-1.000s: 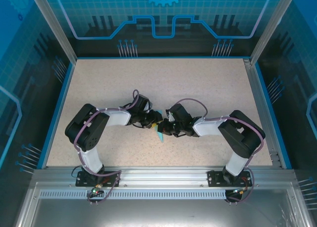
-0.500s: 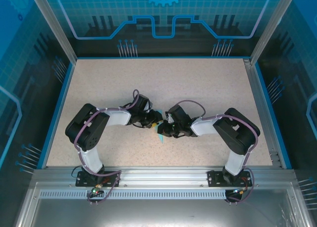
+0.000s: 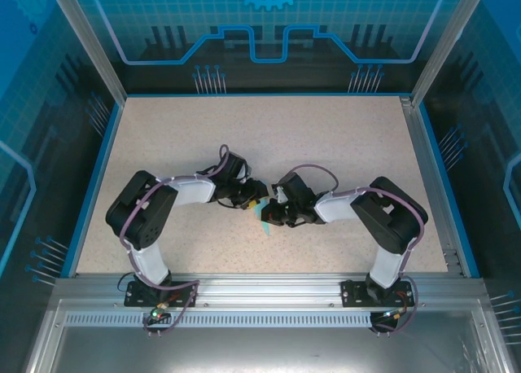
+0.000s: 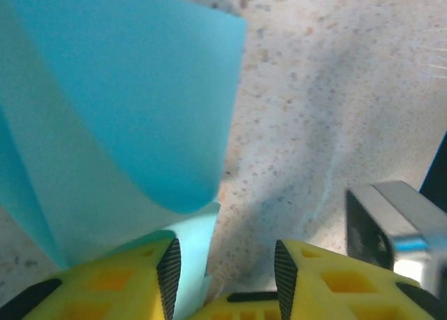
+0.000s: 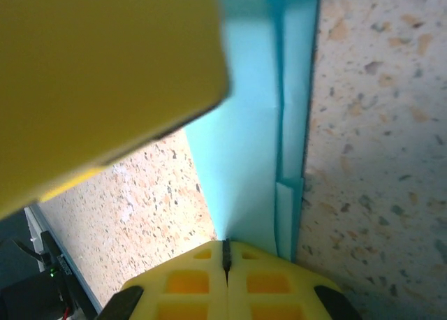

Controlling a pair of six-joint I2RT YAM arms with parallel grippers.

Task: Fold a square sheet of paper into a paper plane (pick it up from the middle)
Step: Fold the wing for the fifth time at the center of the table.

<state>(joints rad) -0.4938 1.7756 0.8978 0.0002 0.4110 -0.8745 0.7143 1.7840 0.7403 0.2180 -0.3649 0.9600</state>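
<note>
The square sheet of paper (image 3: 264,219) is cyan and folded into long layered flaps, held low over the table between both arms. My right gripper (image 5: 225,246) is shut on its folded edge (image 5: 251,166), jaws pressed together on the paper. A step left of it in the top view, my left gripper (image 3: 253,204) meets it from the other side. Up close, the left gripper (image 4: 223,253) stands open, and a curled flap of the paper (image 4: 126,110) rests against its left pad (image 4: 170,264) while the right pad stands apart from it.
Speckled beige tabletop (image 3: 326,137) stretches free behind and beside the arms, bounded by a blue rim (image 3: 89,186) and metal frame posts. A blurred yellow finger (image 5: 105,75) of the left gripper looms close over the paper in the right wrist view.
The right arm's elbow has drawn in to the left and its gripper has lowered toward the table. The left arm has barely shifted.
</note>
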